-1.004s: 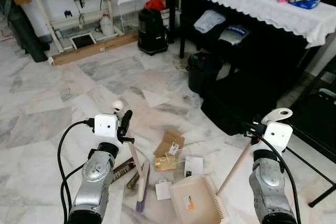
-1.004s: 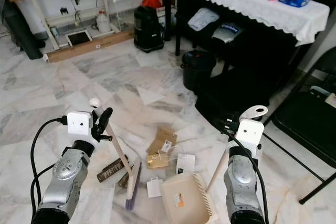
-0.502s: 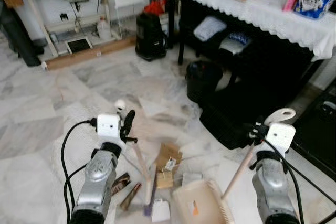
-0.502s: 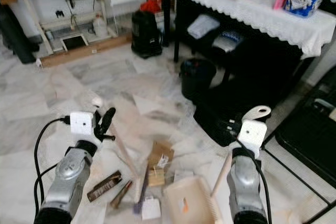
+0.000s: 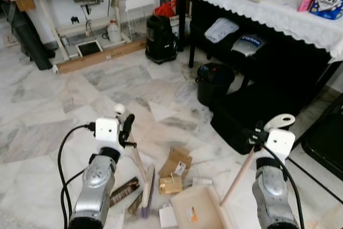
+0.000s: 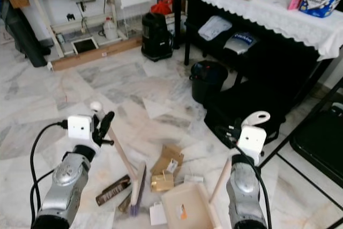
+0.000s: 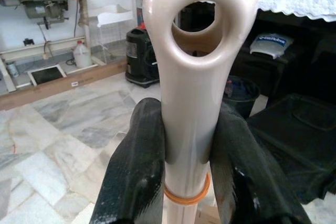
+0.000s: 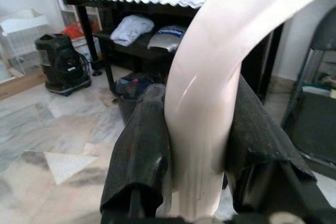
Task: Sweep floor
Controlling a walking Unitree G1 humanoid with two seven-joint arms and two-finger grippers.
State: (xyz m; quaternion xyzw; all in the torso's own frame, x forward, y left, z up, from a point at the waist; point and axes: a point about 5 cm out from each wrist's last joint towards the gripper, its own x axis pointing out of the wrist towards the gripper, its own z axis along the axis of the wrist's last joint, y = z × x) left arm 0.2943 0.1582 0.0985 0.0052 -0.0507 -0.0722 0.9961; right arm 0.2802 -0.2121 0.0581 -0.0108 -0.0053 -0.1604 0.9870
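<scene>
Jaws of left gripper (image 7: 188, 166) being kept clamped on broom handle (image 7: 191, 93), fingers (image 7: 137, 171) pressing either side below hanging hole. Jaws of right gripper (image 8: 197, 145) being kept clamped on dustpan handle (image 8: 210, 98). Broom head (image 5: 146, 191) being rested on marble floor (image 5: 48, 111), just beside dustpan (image 5: 199, 211). Cardboard scraps (image 5: 176, 167) and paper tags (image 5: 167, 215) lying near both. Black bin (image 5: 214, 81) standing well apart.
</scene>
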